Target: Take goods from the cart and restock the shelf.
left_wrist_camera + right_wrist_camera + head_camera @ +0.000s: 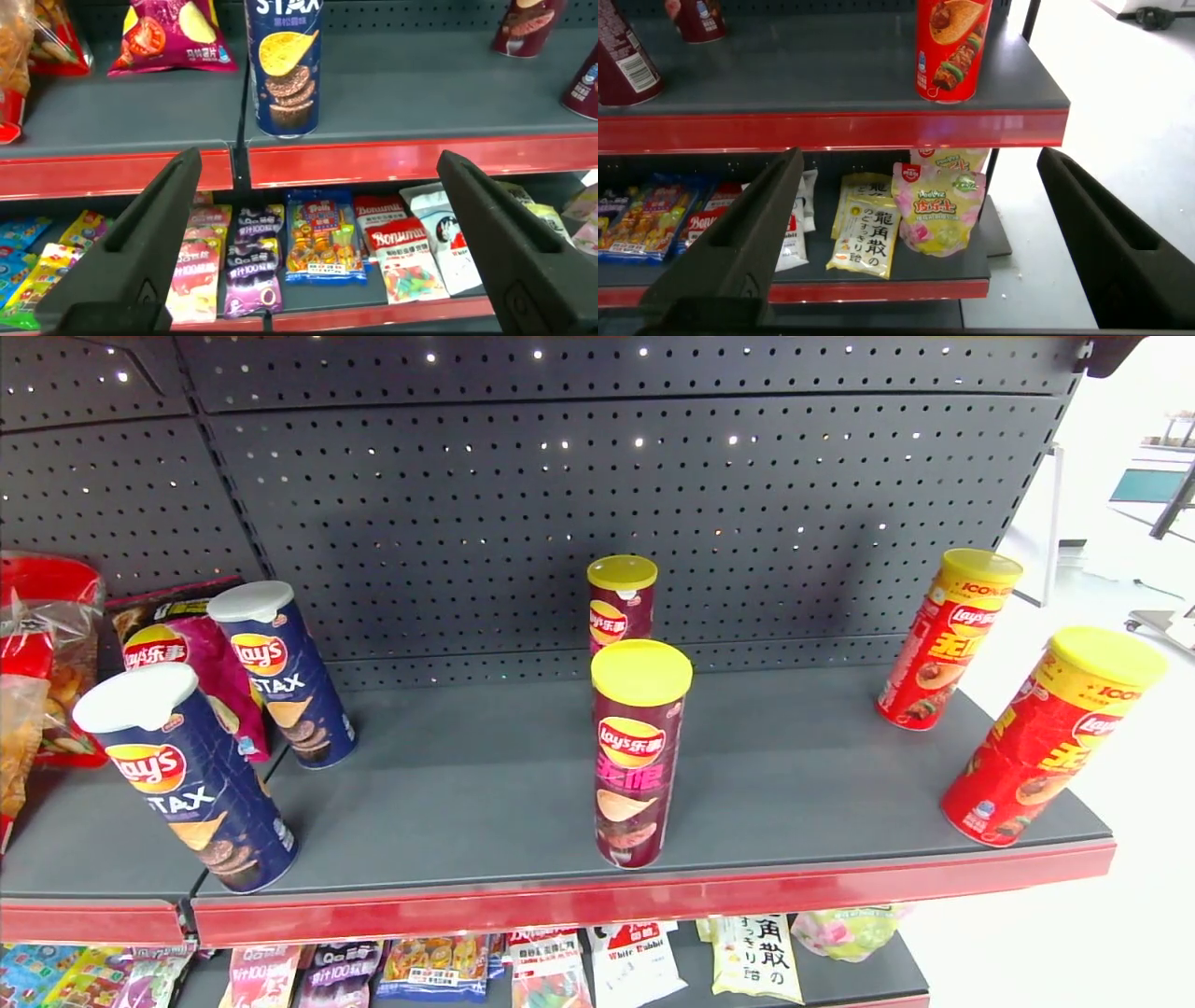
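Shelf (485,775) carries six standing chip cans (639,756), while left pincer (319,157) and right pincer (921,154) hang before it, both released and empty.

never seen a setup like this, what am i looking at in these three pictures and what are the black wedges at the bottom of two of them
This is a two-armed robot restocking a shop shelf. The large picture comes from a camera on its head, looking down at the shelf. On it stand two blue cans, two maroon cans and two red cans of crisps, with snack bags at the left end. The two smaller pictures come from cameras on the wrists. The black wedges are the fingers of each hand. The left hand faces the front blue can and the right hand faces the front red can. Both hands are open and hold nothing. Sweet packets lie on the lower shelf.
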You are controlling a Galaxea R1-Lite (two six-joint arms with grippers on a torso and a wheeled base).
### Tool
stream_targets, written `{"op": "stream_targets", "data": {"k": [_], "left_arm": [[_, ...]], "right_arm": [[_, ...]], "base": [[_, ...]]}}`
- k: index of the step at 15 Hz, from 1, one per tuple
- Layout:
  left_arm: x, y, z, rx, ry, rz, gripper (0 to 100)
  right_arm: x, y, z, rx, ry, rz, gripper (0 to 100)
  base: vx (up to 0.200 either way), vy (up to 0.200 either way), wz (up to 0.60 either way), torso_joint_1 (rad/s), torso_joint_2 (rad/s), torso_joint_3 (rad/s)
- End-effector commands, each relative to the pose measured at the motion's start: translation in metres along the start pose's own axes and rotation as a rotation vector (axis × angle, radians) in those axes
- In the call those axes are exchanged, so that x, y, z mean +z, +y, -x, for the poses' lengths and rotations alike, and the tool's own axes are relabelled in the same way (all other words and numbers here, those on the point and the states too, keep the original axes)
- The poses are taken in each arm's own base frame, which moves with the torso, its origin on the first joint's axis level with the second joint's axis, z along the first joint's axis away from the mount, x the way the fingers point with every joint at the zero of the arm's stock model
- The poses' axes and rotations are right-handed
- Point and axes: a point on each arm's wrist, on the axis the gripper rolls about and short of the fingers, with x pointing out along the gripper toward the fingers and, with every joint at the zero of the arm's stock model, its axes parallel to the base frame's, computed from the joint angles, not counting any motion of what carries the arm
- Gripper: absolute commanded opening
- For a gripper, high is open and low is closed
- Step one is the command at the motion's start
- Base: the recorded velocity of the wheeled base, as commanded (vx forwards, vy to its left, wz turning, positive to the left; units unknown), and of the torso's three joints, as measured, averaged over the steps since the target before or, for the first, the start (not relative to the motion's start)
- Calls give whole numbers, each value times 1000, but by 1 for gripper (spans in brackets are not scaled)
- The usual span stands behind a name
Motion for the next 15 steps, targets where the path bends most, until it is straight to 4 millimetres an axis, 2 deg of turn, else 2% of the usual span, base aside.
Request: {"op": "stream_targets", "data": {"k": [1, 2, 3, 4, 5, 6, 7, 8, 9, 11, 12, 15], "left_arm": [[0, 0, 0, 0, 0, 0, 100], [0, 0, 0, 0, 0, 0, 100], [0, 0, 0, 0, 0, 0, 100], [0, 0, 0, 0, 0, 0, 100], [0, 0, 0, 0, 0, 0, 100], [0, 0, 0, 2, 0, 0, 100], [0, 0, 0, 0, 0, 0, 100], [0, 0, 0, 0, 0, 0, 100], [0, 0, 0, 0, 0, 0, 100], [0, 0, 0, 0, 0, 0, 100], [0, 0, 0, 0, 0, 0, 100], [0, 0, 0, 0, 0, 0, 100]], "right_arm": [[0, 0, 0, 1, -1, 5, 100], [0, 0, 0, 4, -2, 22, 100], [11, 0, 1, 26, -38, 29, 100], [46, 0, 4, 79, -68, 24, 100], [96, 0, -11, 112, -33, -42, 100], [121, 0, -25, 130, -6, -102, 100], [126, 1, -41, 209, 66, -112, 100], [125, 3, -47, 283, 101, -103, 100], [127, 9, -64, 418, 163, -43, 100], [132, 18, -91, 485, 227, 2, 100], [136, 27, -110, 542, 263, 17, 100], [146, 61, -143, 721, 255, 42, 100]], "base": [[0, 0, 0, 0, 0, 0], [0, 0, 0, 0, 0, 0], [0, 0, 0, 0, 0, 0], [0, 0, 0, 0, 0, 0], [0, 0, 0, 0, 0, 0], [0, 0, 0, 0, 0, 0], [0, 0, 0, 0, 0, 0], [0, 0, 0, 0, 0, 0], [0, 0, 0, 0, 0, 0], [0, 0, 0, 0, 0, 0], [0, 0, 0, 0, 0, 0], [0, 0, 0, 0, 0, 0]]}}
